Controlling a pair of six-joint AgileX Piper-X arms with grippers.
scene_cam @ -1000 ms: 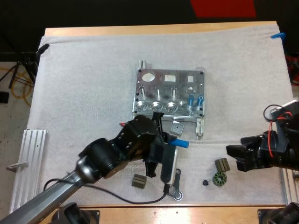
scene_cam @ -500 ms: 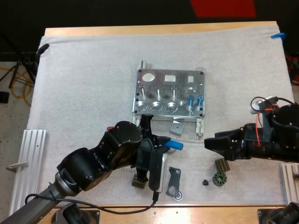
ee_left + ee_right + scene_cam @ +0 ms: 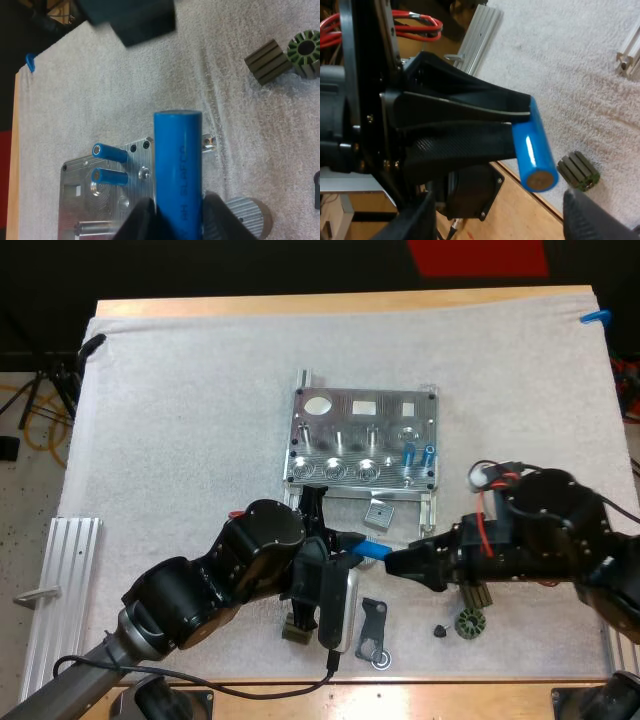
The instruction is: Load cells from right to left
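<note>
**Item:** blue cell (image 3: 374,551).
**Place:** in the air above the mat (image 3: 180,420), just near of the metal plate (image 3: 365,410), between the two arms.
**Held by:** left gripper (image 3: 345,543), fingers clamped on opposite sides of the cell toward one end, the other end sticking out free.
**Right gripper** (image 3: 398,562): fingers spread apart and gripping nothing, tips close by the cell's free end.
**Already loaded:** two cells (image 3: 408,452) standing upright at the plate's right near side. The sockets (image 3: 336,471) to their left are empty.
**Handling (judged):** stiff, fairly light, with a smooth sleeve that is likely slippery. It would roll if laid down and should not be squeezed hard.
**Hold:** across the round body toward one end, the other end left bare for the socket.
**Nearby:** ribbed dark parts (image 3: 475,592) on the mat, near right.
</note>
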